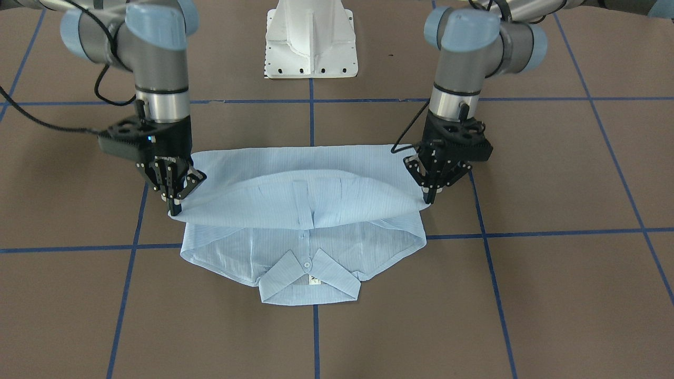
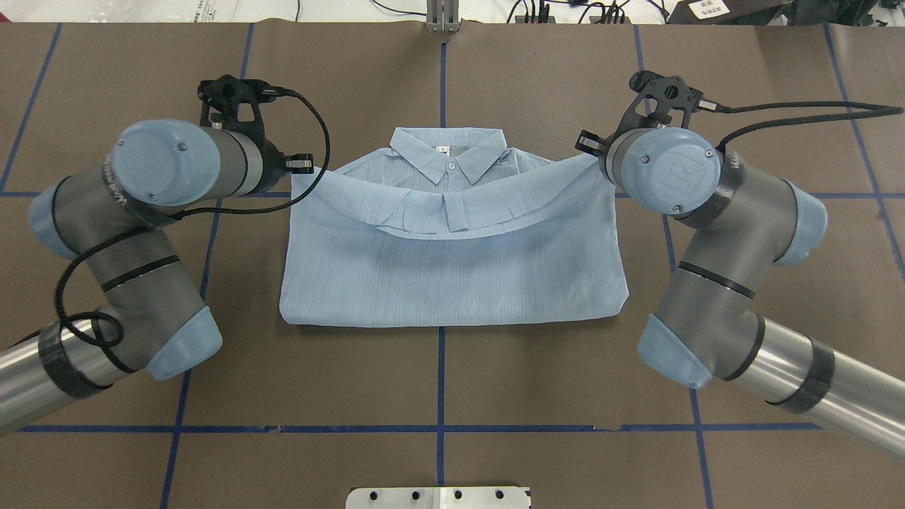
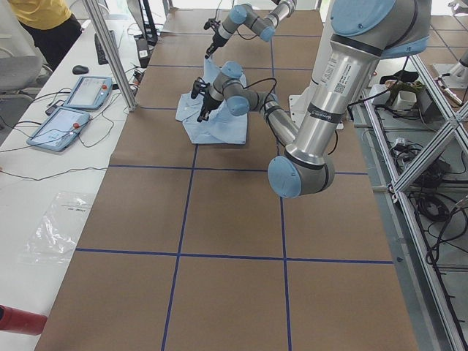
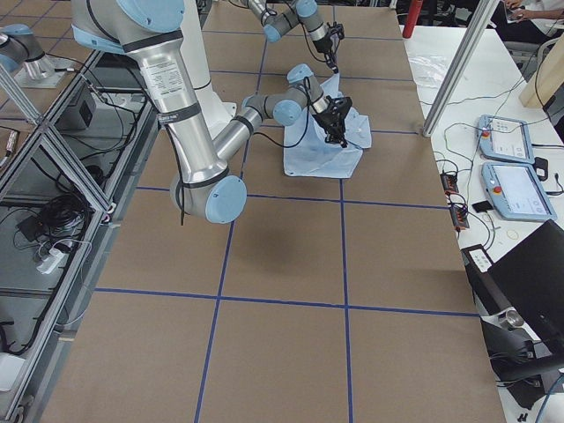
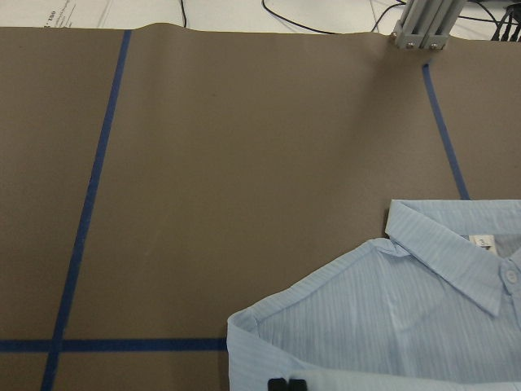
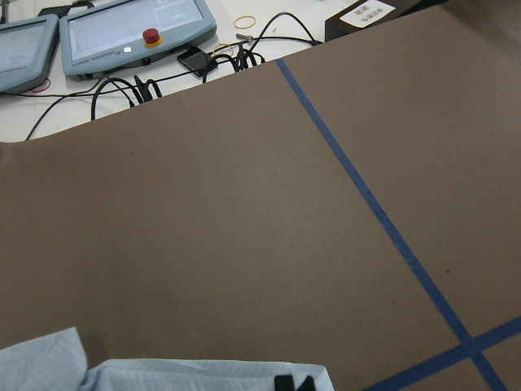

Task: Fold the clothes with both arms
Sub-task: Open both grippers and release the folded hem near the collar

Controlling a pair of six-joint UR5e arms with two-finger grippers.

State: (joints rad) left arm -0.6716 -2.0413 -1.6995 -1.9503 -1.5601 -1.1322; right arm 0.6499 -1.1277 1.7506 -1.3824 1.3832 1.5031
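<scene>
The pale blue striped shirt (image 1: 316, 184) lies in the middle of the brown table, its lower half lifted and folded over toward the collar (image 1: 310, 281). It also shows in the overhead view (image 2: 452, 268). My left gripper (image 1: 428, 199) is shut on one corner of the folded edge, well above the table. My right gripper (image 1: 175, 209) is shut on the other corner. The edge sags between them and leaves the collar (image 2: 449, 152) and the neck label uncovered. In the left wrist view my left gripper (image 5: 286, 383) pinches the cloth (image 5: 391, 318). In the right wrist view my right gripper (image 6: 295, 383) does the same.
The white pedestal base (image 1: 310, 42) stands behind the shirt. Blue tape lines (image 1: 489, 234) cross the table. Teach pendants (image 6: 130, 32) and cables lie beyond the table's far edge. A person (image 3: 44, 22) is at that side.
</scene>
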